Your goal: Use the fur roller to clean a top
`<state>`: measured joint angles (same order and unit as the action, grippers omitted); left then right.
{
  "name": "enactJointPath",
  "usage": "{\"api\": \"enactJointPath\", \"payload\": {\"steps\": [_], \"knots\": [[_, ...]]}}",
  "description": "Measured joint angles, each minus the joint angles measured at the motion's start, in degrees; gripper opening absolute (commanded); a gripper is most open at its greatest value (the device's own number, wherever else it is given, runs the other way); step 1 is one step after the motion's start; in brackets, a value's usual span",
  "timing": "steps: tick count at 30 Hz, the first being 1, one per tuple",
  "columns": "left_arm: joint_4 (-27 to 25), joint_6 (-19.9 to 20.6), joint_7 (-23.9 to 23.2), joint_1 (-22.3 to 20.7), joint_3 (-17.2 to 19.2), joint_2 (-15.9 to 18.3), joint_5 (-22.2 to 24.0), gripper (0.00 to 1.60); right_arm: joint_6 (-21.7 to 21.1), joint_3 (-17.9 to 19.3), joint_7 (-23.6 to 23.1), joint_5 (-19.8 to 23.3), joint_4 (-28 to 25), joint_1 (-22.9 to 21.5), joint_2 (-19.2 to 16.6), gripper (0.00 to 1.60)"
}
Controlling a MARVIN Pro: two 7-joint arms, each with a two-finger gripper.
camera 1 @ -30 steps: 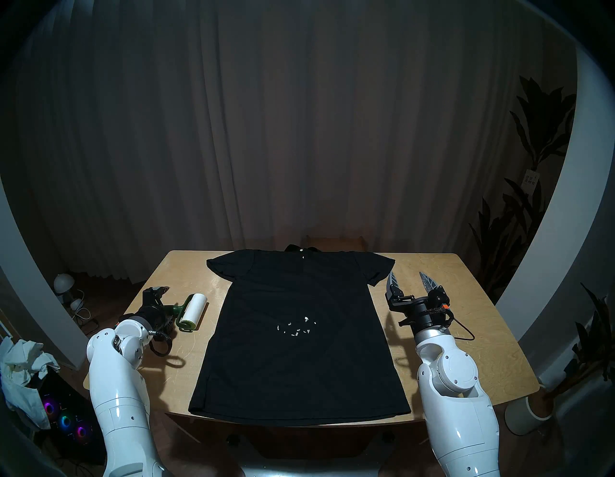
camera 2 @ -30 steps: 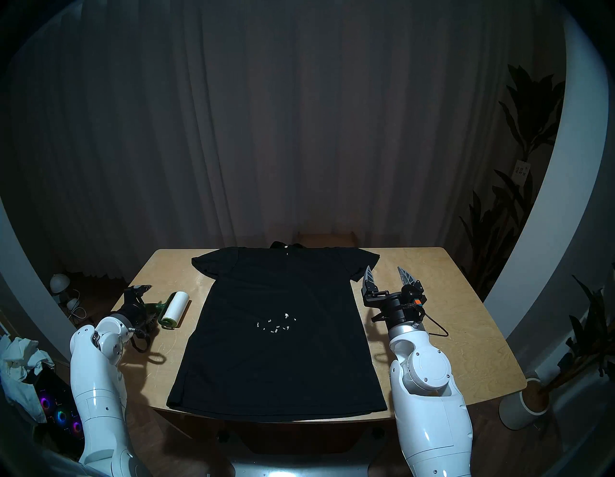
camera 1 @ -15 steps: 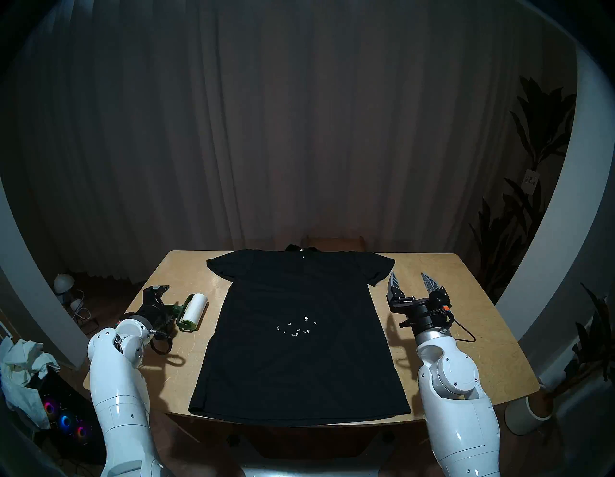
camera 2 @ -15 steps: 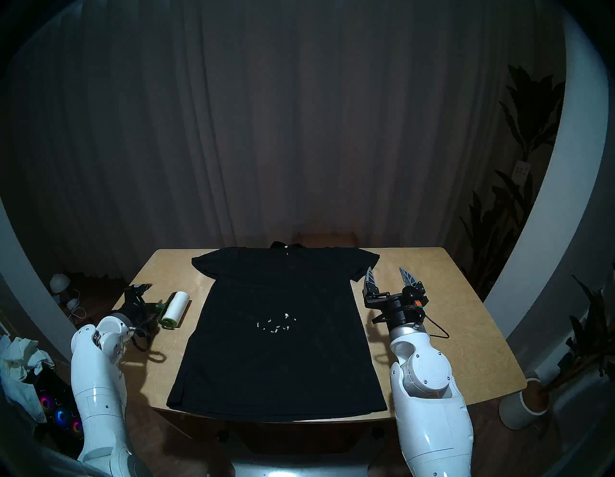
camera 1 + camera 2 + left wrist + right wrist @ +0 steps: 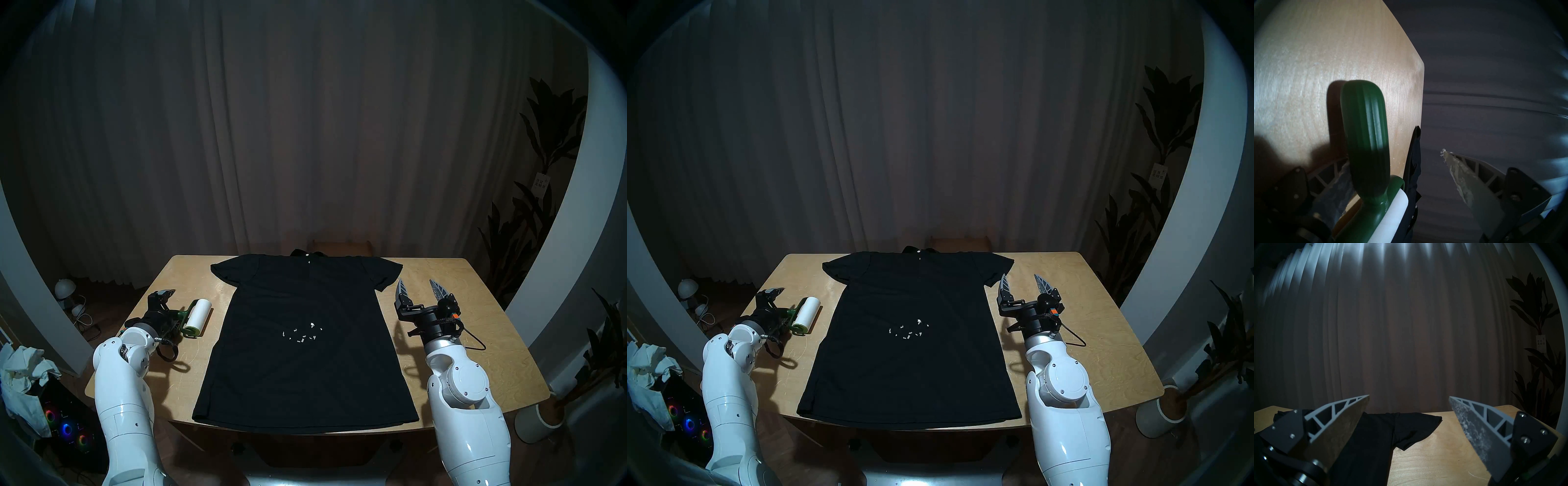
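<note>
A pale wooden table stands before dark curtains in a dim room. The black T-shirt lies flat between the tools, white specks at its middle. Since a second ago the left elbow has edged inward. The left tool, fingers apart, straddles the lint roller handle; the right tool hovers apart beside a sleeve.
</note>
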<state>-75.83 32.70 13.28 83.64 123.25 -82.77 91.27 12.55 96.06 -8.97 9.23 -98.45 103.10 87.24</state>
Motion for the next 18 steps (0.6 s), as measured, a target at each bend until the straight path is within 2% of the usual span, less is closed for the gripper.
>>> {"api": "enactJointPath", "payload": {"steps": [18], "knots": [[3.1, 0.1, -5.4, -0.8, -1.2, 1.2, -1.9, 1.6, -0.1, 0.7, -0.9, -0.3, -1.2, 0.0, -0.4, 1.6]]}}
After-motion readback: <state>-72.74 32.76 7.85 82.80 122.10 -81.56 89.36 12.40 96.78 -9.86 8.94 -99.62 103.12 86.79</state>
